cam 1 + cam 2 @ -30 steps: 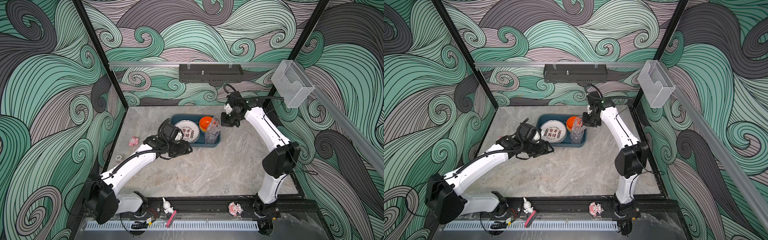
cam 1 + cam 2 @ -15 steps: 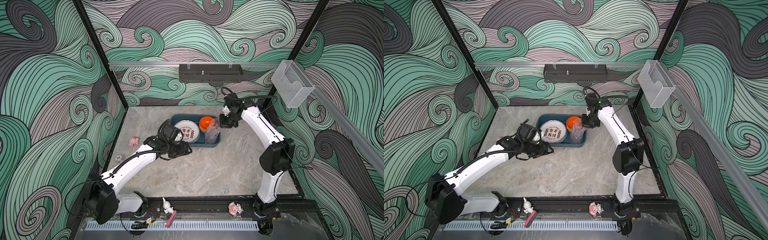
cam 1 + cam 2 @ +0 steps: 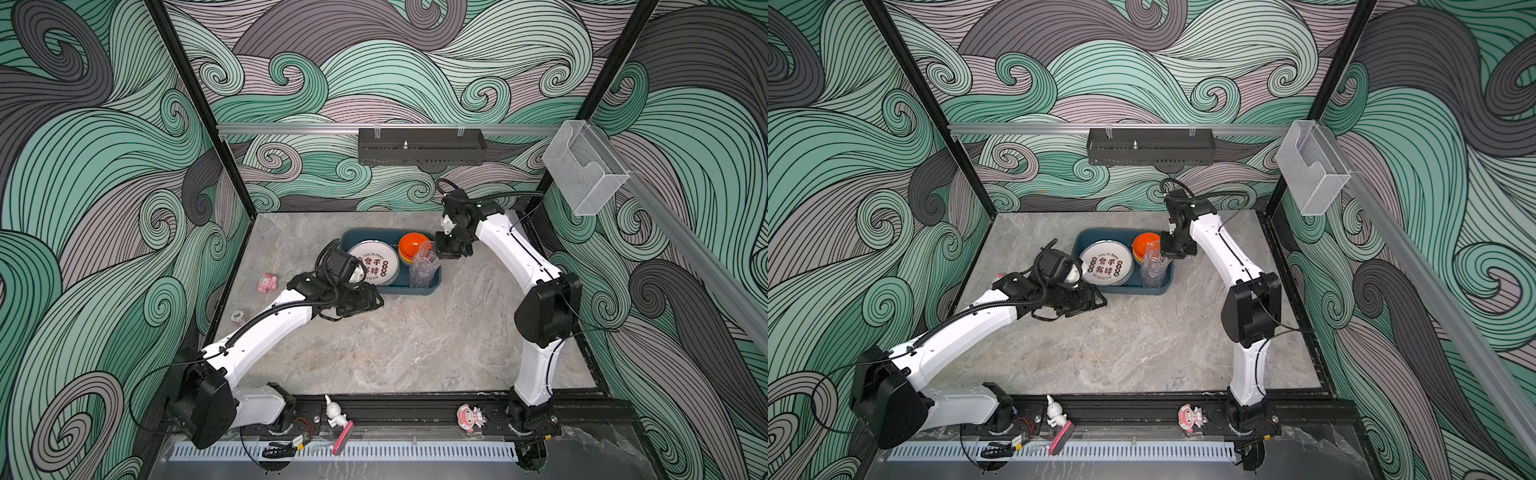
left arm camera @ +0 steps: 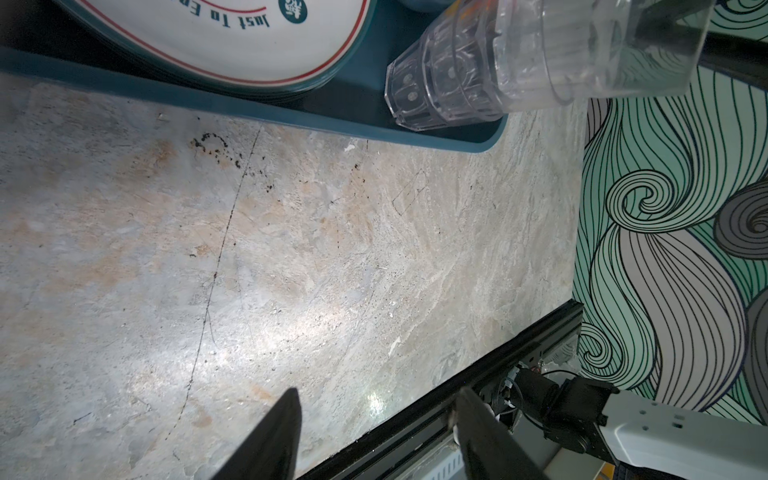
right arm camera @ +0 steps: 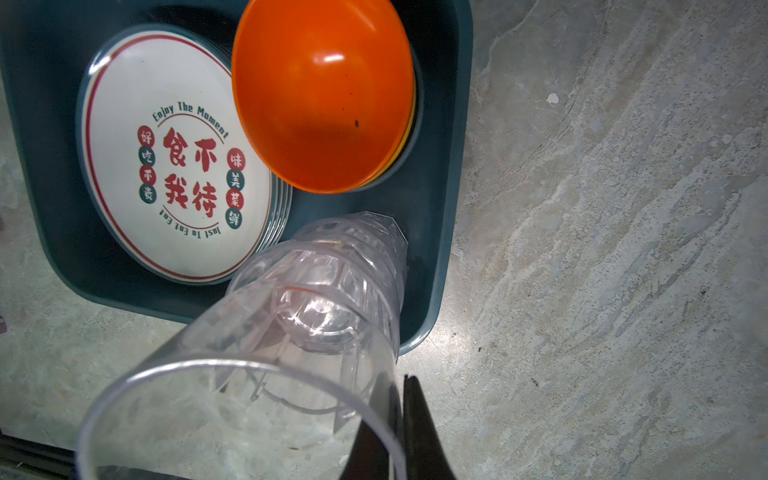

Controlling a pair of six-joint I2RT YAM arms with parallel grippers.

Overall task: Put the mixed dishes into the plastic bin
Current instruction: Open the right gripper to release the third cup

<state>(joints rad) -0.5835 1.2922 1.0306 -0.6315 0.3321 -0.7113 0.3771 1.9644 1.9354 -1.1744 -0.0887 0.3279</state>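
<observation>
Right gripper [image 5: 395,395] clamps top glass [image 5: 232,399] by its rim, likely to seat it on the stack [image 5: 365,241] in bin's [image 5: 453,166] near-right corner; left gripper [image 4: 376,392] hovers empty, fingers apart.

The top views are evenly lit and sharp. A bright glare patch is seen on the table [image 4: 332,324]; wrist-view corners are darkened.

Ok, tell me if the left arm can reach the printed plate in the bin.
Probably yes. The left gripper hangs open and empty over bare table beside the near wall of the bin, and the printed plate lies uncovered just past it; the orange bowl and tumblers stand off to its side.
</observation>
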